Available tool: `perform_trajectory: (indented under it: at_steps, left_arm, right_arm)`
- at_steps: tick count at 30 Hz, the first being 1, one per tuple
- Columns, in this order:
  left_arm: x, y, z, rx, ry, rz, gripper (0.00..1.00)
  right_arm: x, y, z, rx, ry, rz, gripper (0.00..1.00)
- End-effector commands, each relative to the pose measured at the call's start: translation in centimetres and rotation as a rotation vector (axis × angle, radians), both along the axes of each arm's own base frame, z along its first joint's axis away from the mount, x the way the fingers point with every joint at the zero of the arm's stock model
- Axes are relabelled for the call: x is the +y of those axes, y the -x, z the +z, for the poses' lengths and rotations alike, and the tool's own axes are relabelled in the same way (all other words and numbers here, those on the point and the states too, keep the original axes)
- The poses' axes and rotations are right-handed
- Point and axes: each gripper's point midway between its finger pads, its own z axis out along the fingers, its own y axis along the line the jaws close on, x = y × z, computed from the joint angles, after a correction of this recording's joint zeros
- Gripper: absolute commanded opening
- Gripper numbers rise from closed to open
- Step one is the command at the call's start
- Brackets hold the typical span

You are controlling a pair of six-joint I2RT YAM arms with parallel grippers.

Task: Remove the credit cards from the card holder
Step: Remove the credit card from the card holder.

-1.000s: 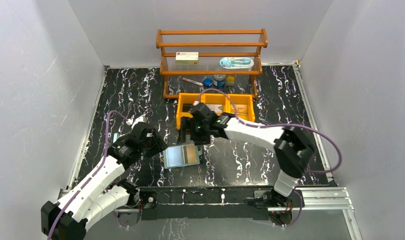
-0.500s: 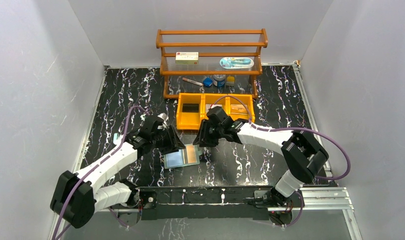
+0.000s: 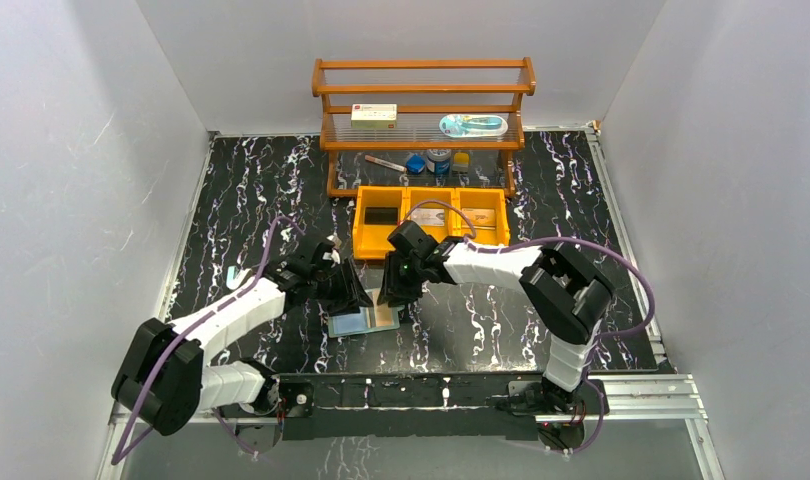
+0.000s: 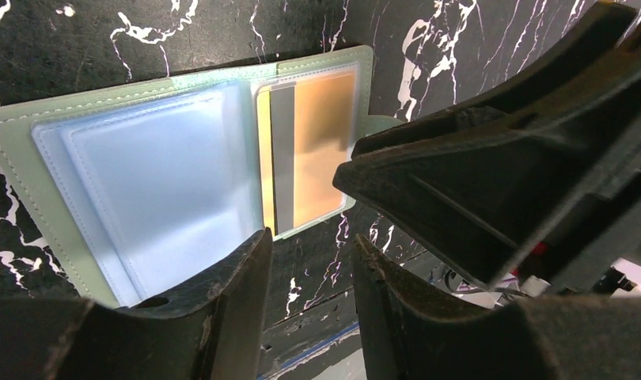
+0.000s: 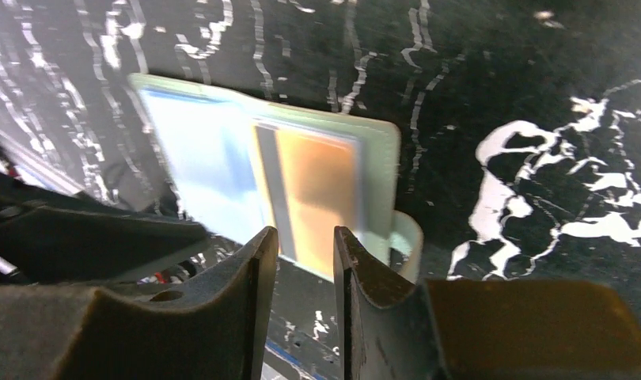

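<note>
1. The card holder [image 4: 143, 174] lies open and flat on the desk [image 3: 461, 335], near the front edge, between the 2 arms.
2. An orange credit card [image 4: 321, 142] with a grey stripe sits in the pocket on the robot's right.
3. The left gripper [image 4: 309, 249] is at the holder's near edge; its fingers leave a narrow gap and hold nothing.
4. The right gripper [image 5: 305, 237] is at the card side, its fingers also narrow and empty.

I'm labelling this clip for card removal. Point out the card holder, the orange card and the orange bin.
card holder [image 4: 155, 178], left wrist view, pale blue inner pocket.
orange card [image 4: 321, 146], left wrist view, middle of its face.
orange bin [image 3: 367, 250], top view, front wall's left end.
</note>
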Motion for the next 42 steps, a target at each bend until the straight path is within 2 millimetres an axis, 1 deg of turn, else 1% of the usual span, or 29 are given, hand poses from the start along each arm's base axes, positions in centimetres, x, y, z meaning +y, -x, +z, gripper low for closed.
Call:
perform_trajectory:
  at_steps: [1,2,4,7,9,12,17,19,21,26,28,30,35,38,39,40,42]
  left_arm:
    - [-0.3,0.8,-0.7,0.039,0.011,-0.038,0.41]
    - [-0.4,0.8,-0.9,0.045,0.015,-0.045,0.4]
    - [-0.8,0.6,-1.2,0.055,0.018,-0.057,0.39]
    - [-1.1,0.1,-1.2,0.061,0.011,-0.071,0.38]
    - [-0.4,-0.2,-1.8,0.067,-0.041,-0.051,0.37]
    - [0.8,0.2,-2.9,0.105,-0.122,-0.03,0.34]
    - [1.4,0.9,-4.2,0.122,-0.132,-0.018,0.33]
    - [1.2,1.3,-4.9,0.146,-0.122,-0.027,0.3]
    - [0.6,1.4,-5.0,0.136,-0.079,-0.035,0.27]
    - [-0.4,1.5,-5.4,0.138,-0.013,-0.046,0.25]
    - [-0.3,1.9,-5.9,0.163,-0.021,-0.043,0.21]
    - [0.0,2.1,-6.2,0.176,-0.034,-0.032,0.15]
    - [0.4,2.4,-6.0,0.157,-0.027,-0.013,0.09]
    - [0.4,2.2,-5.8,0.143,-0.028,-0.015,0.0]
    - [0.3,2.1,-5.7,0.141,-0.025,-0.017,0.0]
    - [0.1,1.8,-5.0,0.114,-0.012,-0.02,0.0]
    - [0.0,1.4,-4.5,0.096,-0.009,-0.019,0.0]
  right_arm:
    - [-0.7,0.5,-1.3,0.029,0.055,0.013,0.39]
    - [-1.0,0.6,-1.9,0.037,0.073,0.012,0.39]
    - [-1.8,0.8,-3.0,0.059,0.13,-0.004,0.34]
    - [-2.8,0.8,-3.4,0.056,0.182,-0.027,0.31]
    - [-3.3,0.7,-3.6,0.053,0.199,-0.041,0.31]
    - [-3.4,1.0,-3.8,0.065,0.202,-0.042,0.31]
    - [-3.4,1.3,-4.4,0.088,0.209,-0.048,0.29]
    - [-3.4,1.3,-4.4,0.091,0.206,-0.048,0.29]
    - [-3.4,1.4,-4.4,0.093,0.202,-0.048,0.29]
    - [-3.3,1.5,-4.4,0.101,0.194,-0.047,0.29]
    - [-3.2,1.6,-4.5,0.105,0.19,-0.045,0.29]
    - [-3.2,1.6,-4.5,0.108,0.19,-0.047,0.29]
    - [-3.0,1.7,-4.5,0.114,0.178,-0.047,0.29]
    - [-2.9,1.8,-4.4,0.118,0.17,-0.045,0.29]
    - [-2.8,1.8,-4.4,0.118,0.168,-0.046,0.29]
    - [-2.8,1.8,-4.3,0.118,0.166,-0.048,0.29]
    - [-2.9,1.7,-4.2,0.114,0.165,-0.052,0.29]
